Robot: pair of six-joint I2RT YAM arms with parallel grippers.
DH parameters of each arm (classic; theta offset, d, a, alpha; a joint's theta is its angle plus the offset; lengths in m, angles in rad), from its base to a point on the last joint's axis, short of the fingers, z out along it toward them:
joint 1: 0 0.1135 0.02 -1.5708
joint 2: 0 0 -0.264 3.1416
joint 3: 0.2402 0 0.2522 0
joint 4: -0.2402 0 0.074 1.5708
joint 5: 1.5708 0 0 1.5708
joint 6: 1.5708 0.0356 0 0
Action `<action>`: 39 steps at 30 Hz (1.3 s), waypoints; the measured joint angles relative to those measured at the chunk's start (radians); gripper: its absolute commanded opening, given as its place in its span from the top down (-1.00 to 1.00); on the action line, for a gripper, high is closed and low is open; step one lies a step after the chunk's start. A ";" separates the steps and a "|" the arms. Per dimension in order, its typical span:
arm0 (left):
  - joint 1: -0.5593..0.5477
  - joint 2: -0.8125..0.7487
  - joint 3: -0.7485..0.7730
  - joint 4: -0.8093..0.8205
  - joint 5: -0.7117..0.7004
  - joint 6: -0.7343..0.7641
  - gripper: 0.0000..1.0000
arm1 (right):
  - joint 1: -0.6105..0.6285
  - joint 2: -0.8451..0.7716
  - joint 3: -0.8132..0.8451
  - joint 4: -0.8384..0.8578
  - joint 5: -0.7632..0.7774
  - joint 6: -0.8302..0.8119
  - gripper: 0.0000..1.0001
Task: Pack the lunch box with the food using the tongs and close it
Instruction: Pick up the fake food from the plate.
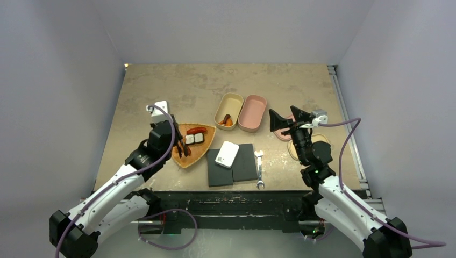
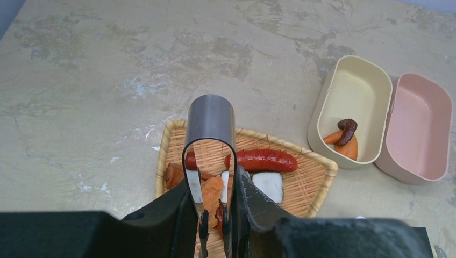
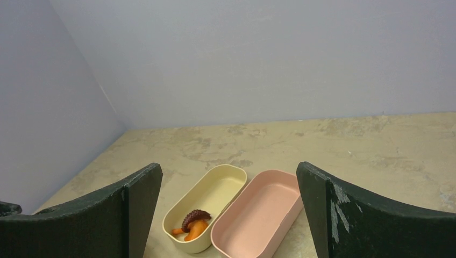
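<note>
- The left gripper is closed narrowly on the tongs, squeezing both arms, with the tips pointing down into the woven tray.
- An orange piece of food shows between the arms; whether it is pinched cannot be told.
- The right gripper gapes wide and holds nothing.
- The cream lunch box lies open with orange and brown pieces inside.

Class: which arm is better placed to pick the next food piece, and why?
Left: the left gripper grips the tongs over the food on the tray; the right gripper is open and empty.
</note>
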 measured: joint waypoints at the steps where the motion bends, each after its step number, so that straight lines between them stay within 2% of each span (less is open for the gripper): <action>1: 0.000 -0.005 0.007 -0.009 0.000 0.000 1.00 | 0.000 0.001 0.000 0.000 0.000 0.000 -0.98; 4: 0.000 -0.011 0.022 -0.029 0.002 0.000 0.99 | 0.000 0.002 0.000 0.000 0.000 0.000 -0.97; 10: 0.000 0.011 0.027 -0.039 0.019 -0.007 0.67 | 0.000 -0.001 0.000 0.000 0.000 0.000 -0.98; 14: 0.000 0.028 0.027 -0.014 0.025 -0.010 0.57 | 0.000 -0.001 0.000 0.001 0.000 0.000 -0.98; 26: 0.000 0.110 0.006 0.093 0.034 -0.009 0.45 | 0.000 -0.002 0.000 0.000 0.000 0.000 -0.98; 39: 0.000 0.114 -0.047 0.151 -0.001 0.012 0.45 | 0.000 -0.001 0.000 0.001 -0.001 0.000 -0.98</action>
